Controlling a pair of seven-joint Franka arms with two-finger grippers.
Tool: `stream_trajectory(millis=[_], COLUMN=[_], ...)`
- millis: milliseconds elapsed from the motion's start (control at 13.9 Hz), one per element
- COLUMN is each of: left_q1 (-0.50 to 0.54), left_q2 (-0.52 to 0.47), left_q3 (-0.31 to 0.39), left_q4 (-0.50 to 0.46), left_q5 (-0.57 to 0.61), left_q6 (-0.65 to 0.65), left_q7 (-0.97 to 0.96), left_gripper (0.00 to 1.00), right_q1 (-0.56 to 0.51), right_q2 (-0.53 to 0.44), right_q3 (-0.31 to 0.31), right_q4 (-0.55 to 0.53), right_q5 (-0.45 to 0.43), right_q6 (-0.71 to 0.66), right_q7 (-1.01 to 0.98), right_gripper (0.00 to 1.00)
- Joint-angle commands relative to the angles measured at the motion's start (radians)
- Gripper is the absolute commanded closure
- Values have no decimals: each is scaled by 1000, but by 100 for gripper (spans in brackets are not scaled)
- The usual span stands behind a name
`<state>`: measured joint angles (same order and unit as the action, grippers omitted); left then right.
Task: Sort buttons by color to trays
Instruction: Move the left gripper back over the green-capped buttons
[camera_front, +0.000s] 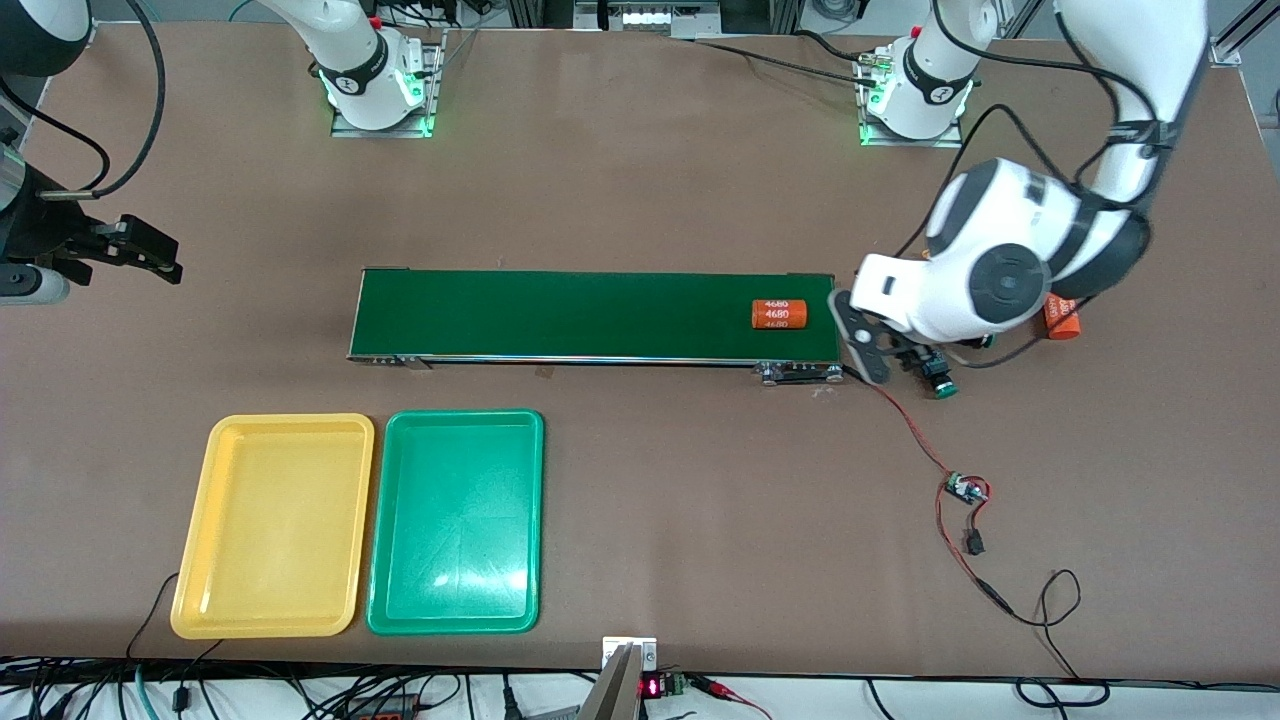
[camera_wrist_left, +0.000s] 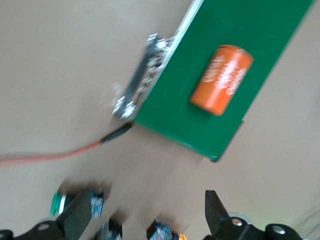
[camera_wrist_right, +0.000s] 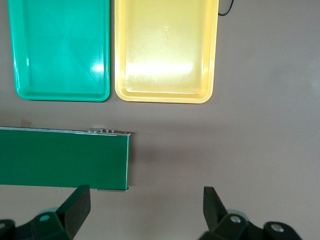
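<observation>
I see my left end effector spread over the buttons beside the belt's "4680" cylinder (right end effector also spread, waiting).

The yellow tray and green tray, lower left of the front view, look like smooth glossy plastic with bright glare patches. The conveyor belt at centre is matt dark green, edged with shiny metal. The table is dull, matt brown.
</observation>
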<state>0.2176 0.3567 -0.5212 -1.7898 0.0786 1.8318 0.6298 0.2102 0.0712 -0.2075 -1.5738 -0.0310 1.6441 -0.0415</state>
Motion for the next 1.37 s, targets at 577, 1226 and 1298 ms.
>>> stream_trajectory(millis=[577,1226,1298], left_q1=[198,212,213], left_q2=[82,111,107], left_q3=[7,21,21], left_q4=[121,-43,-81], left_q5=[15,145,147], left_q6=[-42,140,218], left_q7=[-552,-834,-855], left_gripper=[0,0,0], right_q1=[-5,-6,-6], right_q2=[-7,1,1], right_q3=[2,2,2], right_q4=[-8,-11,-15], right_q5=[14,14,14], right_q6=[13,20,20], right_q7=[2,2,2], right_gripper=[0,0,0])
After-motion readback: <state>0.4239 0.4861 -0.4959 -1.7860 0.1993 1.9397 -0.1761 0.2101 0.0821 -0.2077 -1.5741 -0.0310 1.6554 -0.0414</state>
